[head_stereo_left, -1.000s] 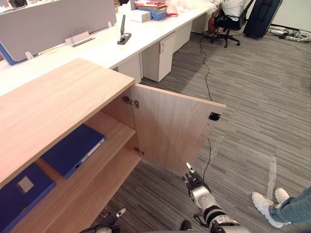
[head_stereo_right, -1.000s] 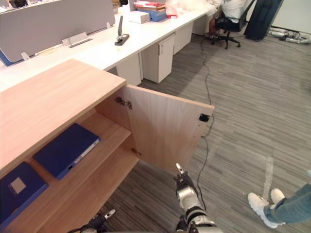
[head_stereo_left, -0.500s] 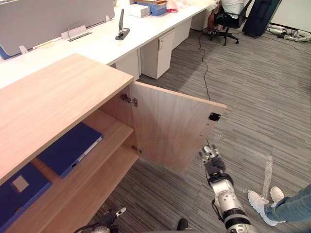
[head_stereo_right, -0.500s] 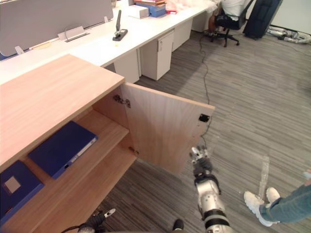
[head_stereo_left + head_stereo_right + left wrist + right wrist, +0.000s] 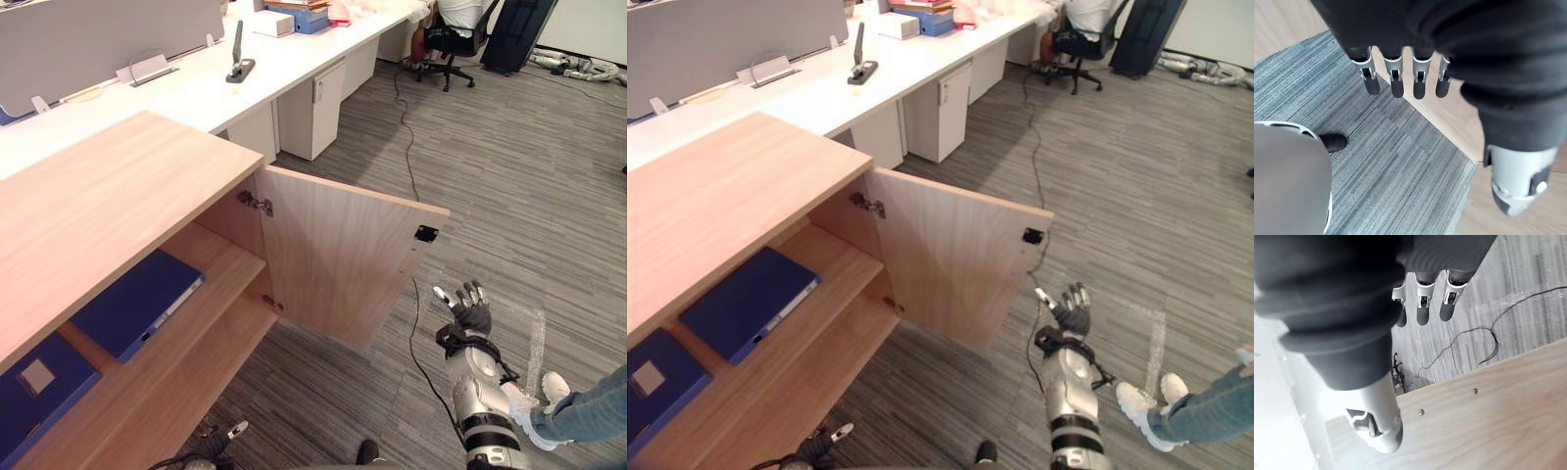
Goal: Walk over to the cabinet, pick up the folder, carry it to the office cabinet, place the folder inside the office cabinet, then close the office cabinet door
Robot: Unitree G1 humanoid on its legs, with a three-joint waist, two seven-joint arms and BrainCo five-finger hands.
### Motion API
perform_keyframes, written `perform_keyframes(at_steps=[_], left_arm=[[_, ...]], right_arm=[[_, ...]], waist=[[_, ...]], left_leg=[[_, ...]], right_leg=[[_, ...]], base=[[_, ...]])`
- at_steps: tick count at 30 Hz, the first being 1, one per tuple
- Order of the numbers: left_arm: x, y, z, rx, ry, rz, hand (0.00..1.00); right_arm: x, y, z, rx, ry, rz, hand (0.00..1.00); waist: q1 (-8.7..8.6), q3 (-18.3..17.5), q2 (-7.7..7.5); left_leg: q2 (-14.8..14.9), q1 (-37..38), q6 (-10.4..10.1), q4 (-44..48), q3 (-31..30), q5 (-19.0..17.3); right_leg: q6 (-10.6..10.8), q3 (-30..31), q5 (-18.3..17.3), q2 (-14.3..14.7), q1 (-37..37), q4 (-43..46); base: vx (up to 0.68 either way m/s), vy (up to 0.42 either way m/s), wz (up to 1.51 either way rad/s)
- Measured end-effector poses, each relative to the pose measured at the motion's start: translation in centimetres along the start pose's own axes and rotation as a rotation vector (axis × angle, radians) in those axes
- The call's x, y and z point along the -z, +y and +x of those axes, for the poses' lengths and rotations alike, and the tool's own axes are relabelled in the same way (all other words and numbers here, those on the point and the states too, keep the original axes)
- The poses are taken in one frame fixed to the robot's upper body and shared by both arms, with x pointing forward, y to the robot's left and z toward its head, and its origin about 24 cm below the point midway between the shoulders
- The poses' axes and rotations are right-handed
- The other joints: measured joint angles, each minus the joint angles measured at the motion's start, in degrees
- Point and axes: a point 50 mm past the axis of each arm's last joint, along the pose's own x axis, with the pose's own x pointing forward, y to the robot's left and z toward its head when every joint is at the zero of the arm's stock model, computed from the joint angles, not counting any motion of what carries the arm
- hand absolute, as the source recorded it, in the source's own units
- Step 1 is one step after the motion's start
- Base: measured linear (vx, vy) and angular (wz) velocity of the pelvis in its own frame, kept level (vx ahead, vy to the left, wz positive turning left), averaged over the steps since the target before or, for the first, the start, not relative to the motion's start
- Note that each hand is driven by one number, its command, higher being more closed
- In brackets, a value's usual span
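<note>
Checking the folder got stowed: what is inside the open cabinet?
A dark blue folder lies flat on the upper shelf near the door, a second folder further left. The cabinet top hides the shelf's back.

White desk (image 5: 186,90), swivel chair (image 5: 438,43), striped carpet (image 5: 549,166)

Bright, even light; soft shadow under cabinet door (image 5: 343,255); white desk (image 5: 196,93) glares.

Both head eyes look down on the cabinet door (image 5: 343,255); wrist cameras face carpet (image 5: 1400,161) closely.
</note>
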Motion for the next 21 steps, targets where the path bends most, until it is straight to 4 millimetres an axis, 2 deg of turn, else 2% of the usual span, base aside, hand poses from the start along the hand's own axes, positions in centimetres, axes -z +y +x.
perform_keyframes(at_steps=[5,8,11,15,21], left_arm=[[0.4,0.8,0.0,-0.034,0.003,-0.005,0.0],[0.8,1.2,-0.1,-0.047,0.013,-0.003,0.0],[1.6,1.6,-0.3,-0.057,0.033,-0.001,0.0],[3.1,2.0,-0.7,-0.066,0.07,-0.002,0.0],[3.6,2.2,-0.9,-0.061,0.083,0.004,0.0]], right_arm=[[-3.0,2.1,2.4,-0.083,-0.081,-0.204,0.0],[-3.8,3.1,3.5,-0.108,-0.089,-0.286,0.0],[-3.4,3.5,4.1,-0.128,-0.047,-0.338,0.0],[-3.2,3.4,4.9,-0.115,0.014,-0.279,0.0],[-2.8,3.6,5.6,-0.116,0.086,-0.246,0.0]], waist=[[0.18,0.0,0.0],[0.66,0.02,-0.02],[1.27,0.02,-0.02],[1.37,0.06,-0.05],[1.77,0.61,-0.11]], left_leg=[[-0.07,-0.13,0.1,0.04,-0.32,0.09],[-0.12,-0.24,0.19,0.04,-0.88,0.19],[-0.27,-0.62,0.34,0.04,-1.51,0.3],[-0.67,-1.11,0.56,0.06,-2.19,0.48],[-0.69,-1.1,0.52,0.03,-2.37,0.8]], right_leg=[[-0.01,-0.26,0.0,-0.09,0.05,0.0],[-0.01,-0.73,0.0,-0.18,0.05,0.14],[-0.01,-1.37,0.01,-0.41,0.1,0.29],[-0.02,-1.84,0.01,-0.81,0.25,0.3],[-0.04,-1.86,0.0,-0.84,0.38,0.31]], base=[[0.0,0.0,0.02],[0.0,0.006,0.08],[0.0,0.027,0.12],[-0.01,0.035,0.1],[-0.02,0.005,0.01]])
